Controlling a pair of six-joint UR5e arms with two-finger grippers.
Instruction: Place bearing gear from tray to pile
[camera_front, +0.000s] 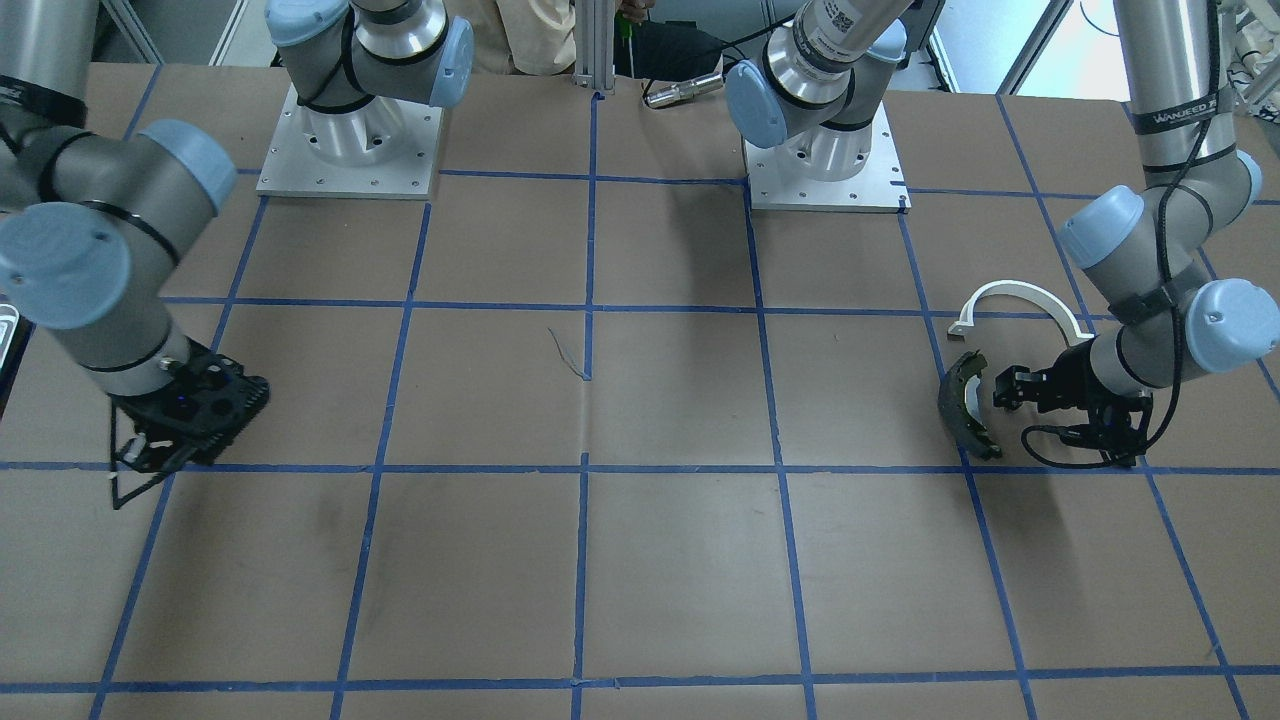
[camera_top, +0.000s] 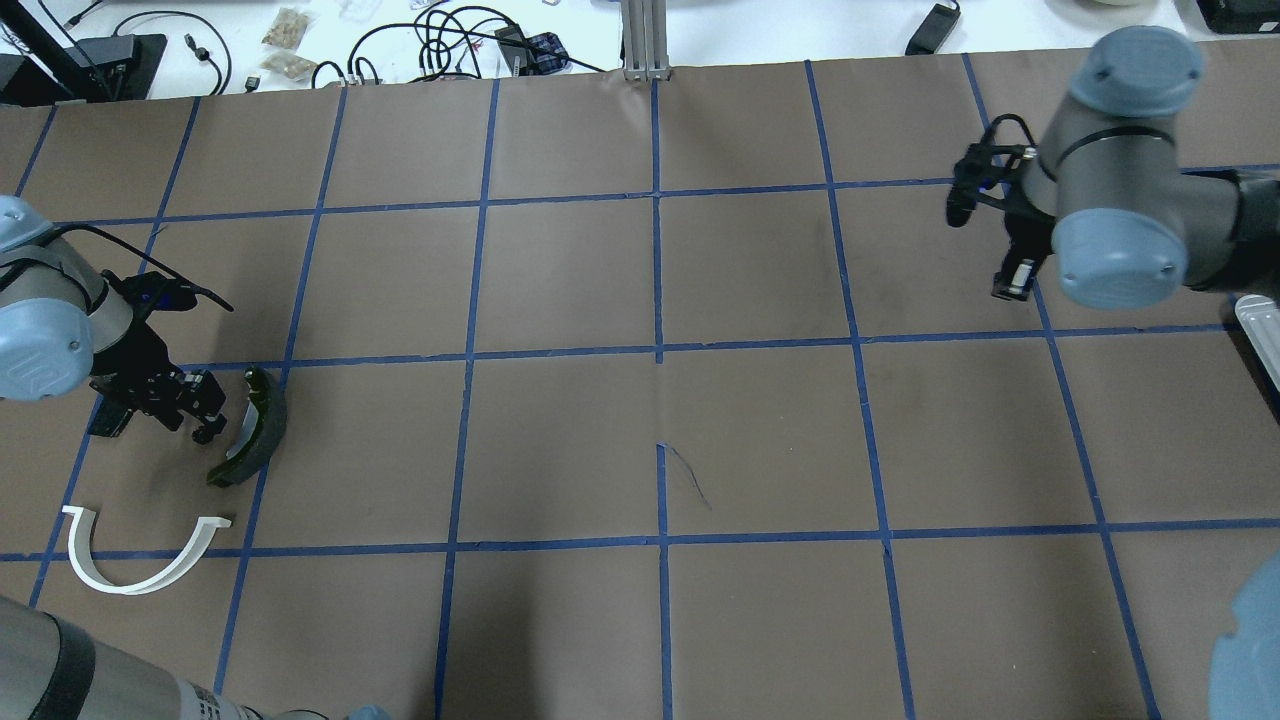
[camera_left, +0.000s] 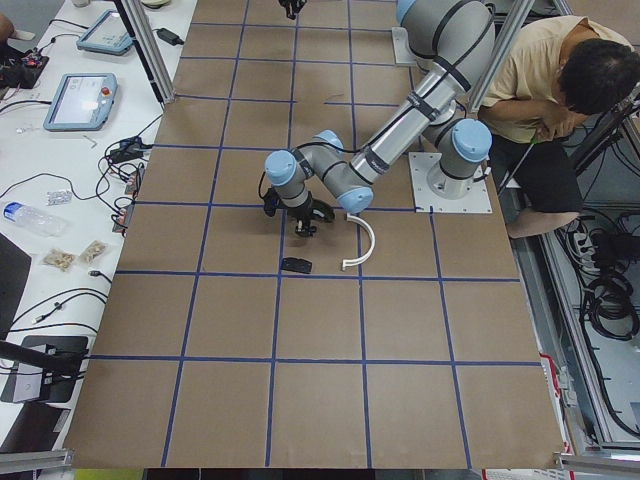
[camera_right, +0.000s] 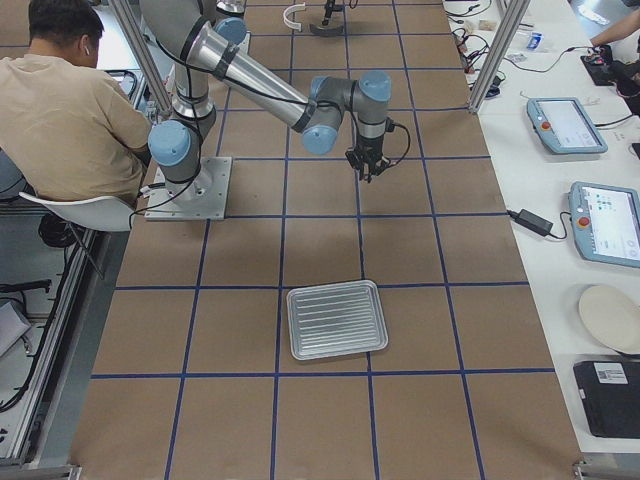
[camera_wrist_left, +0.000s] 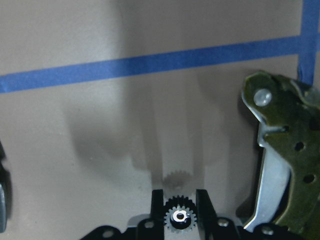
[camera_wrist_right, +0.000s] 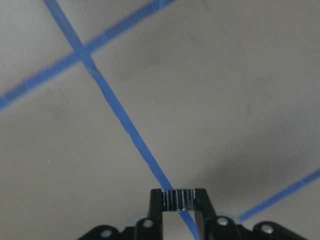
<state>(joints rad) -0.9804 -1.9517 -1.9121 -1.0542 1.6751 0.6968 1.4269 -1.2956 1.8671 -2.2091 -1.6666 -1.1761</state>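
My left gripper (camera_wrist_left: 179, 199) is opening to let go of a small toothed bearing gear (camera_wrist_left: 179, 216) just above the paper. It is beside the pile, close to the olive-and-black brake shoe (camera_wrist_left: 285, 165). In the overhead view this gripper (camera_top: 205, 402) is left of the shoe (camera_top: 255, 425), with the white half-ring (camera_top: 140, 565) nearer the robot and the black brake pad (camera_top: 105, 420) under the arm. My right gripper (camera_wrist_right: 179, 192) is shut on a second gear (camera_wrist_right: 179, 200), seen edge-on, over a blue tape line. The silvery tray (camera_right: 335, 318) lies empty.
Brown paper with a blue tape grid covers the table (camera_top: 660, 430). The tray's rim (camera_top: 1258, 330) shows at the overhead view's right edge. A seated person (camera_right: 70, 110) is behind the robot bases. Cables and tablets lie on the side bench (camera_right: 570, 125).
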